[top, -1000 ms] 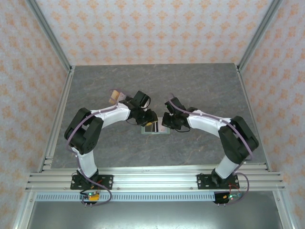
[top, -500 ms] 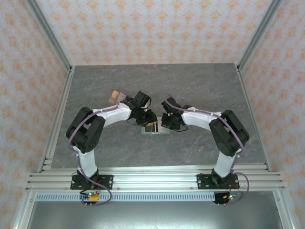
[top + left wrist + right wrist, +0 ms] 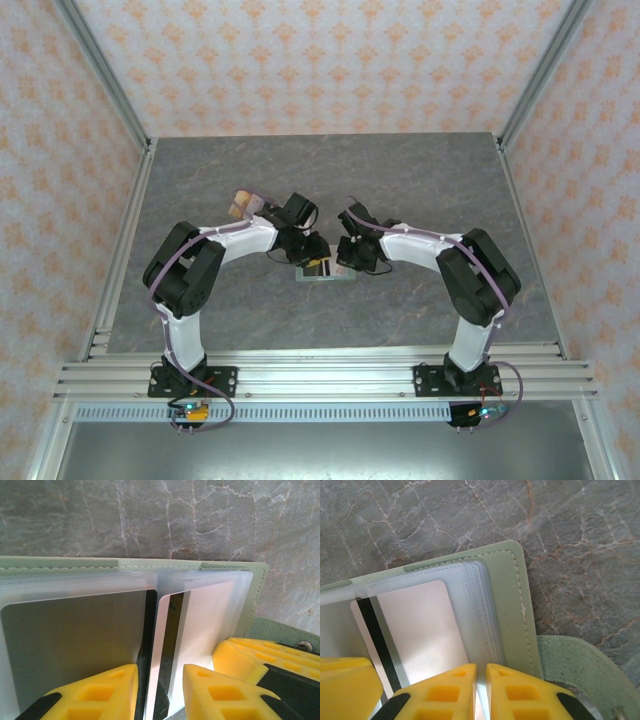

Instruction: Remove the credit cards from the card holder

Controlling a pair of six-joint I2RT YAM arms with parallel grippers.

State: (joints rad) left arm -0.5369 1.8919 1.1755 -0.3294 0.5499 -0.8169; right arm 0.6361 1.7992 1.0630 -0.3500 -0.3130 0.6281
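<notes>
The sage-green card holder (image 3: 328, 270) lies open mid-table between both grippers. In the left wrist view its clear sleeves show a grey card (image 3: 75, 640) on the left. A white card with a black stripe (image 3: 210, 615) sits on the right. My left gripper (image 3: 160, 695) is open, its fingers either side of the striped card's near edge. My right gripper (image 3: 481, 690) is shut on the edge of the holder's (image 3: 515, 595) sleeve stack, beside the white card (image 3: 420, 625). Seen from above, the left gripper (image 3: 312, 252) and right gripper (image 3: 345, 258) almost meet.
A few tan and brown cards (image 3: 241, 204) lie on the grey table behind the left arm. The holder's tab (image 3: 580, 660) sticks out to the right. Metal rails border the table's left, right and near edges.
The right arm has folded in, its elbow shifting left and its gripper edging closer to the holder. The left arm and the holder have barely moved.
</notes>
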